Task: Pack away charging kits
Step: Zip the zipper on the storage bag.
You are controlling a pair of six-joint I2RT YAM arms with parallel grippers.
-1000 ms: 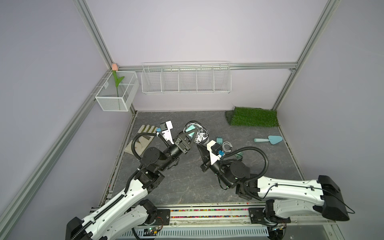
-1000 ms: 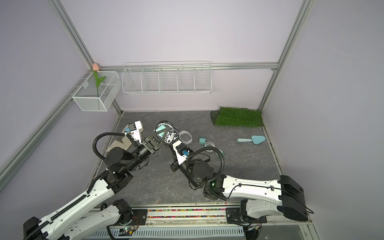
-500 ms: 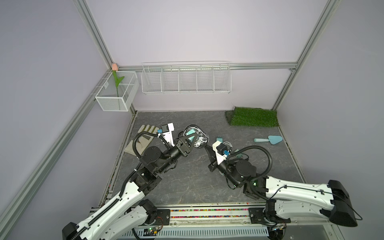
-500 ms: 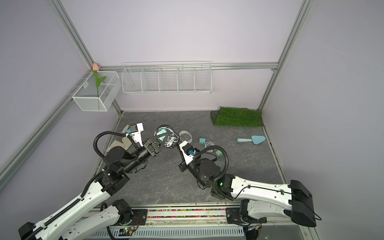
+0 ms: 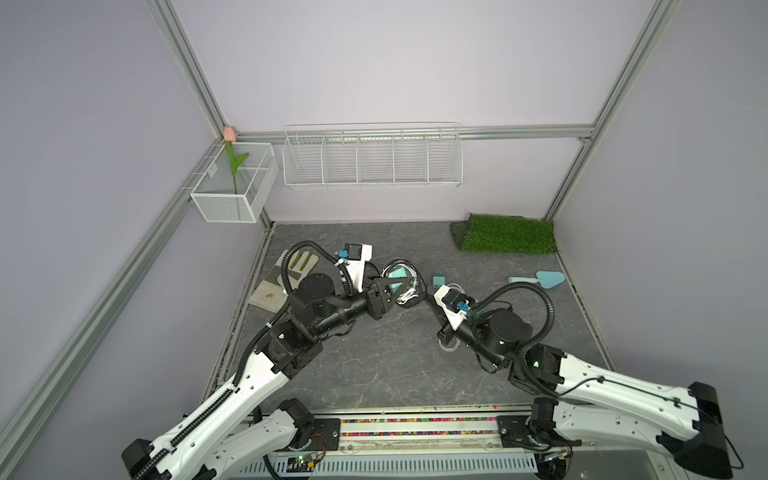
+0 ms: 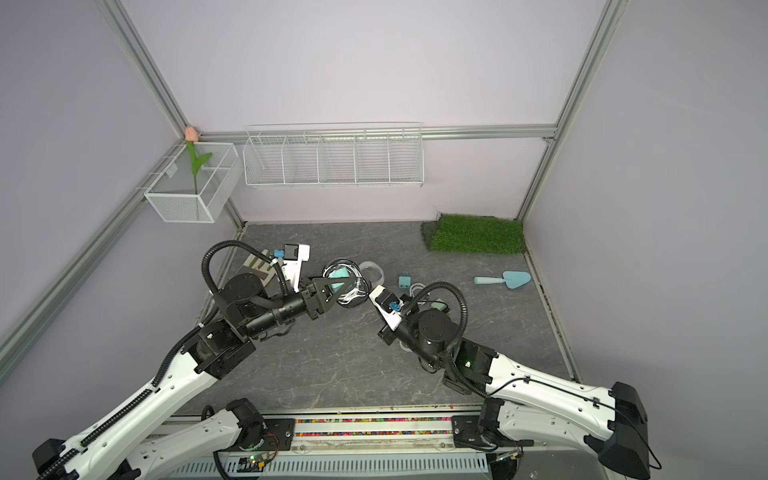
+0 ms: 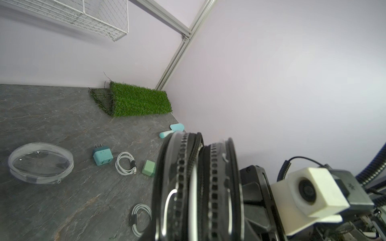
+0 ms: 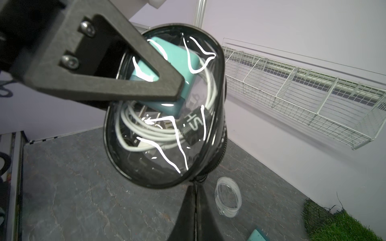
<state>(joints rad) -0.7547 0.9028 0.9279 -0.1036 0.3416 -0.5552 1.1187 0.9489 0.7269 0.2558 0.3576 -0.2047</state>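
Though apart from case (image 5: 409, 286): trowel (image 5: 540, 279) (glove (image 5: 270, 286))

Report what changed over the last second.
The left gripper, still clamped on the black-rimmed case, brought it slightly nearer the robot. The right gripper, shut at that case's rim, shifted along it toward the robot's right as its arm swung outward. Unmoved: the clear case, loose adapters, cables, trowel and glove.

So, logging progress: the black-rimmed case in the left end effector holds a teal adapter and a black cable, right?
No: the cable is white, per the right wrist view. The black-rimmed case in the left end effector does hold a teal adapter.
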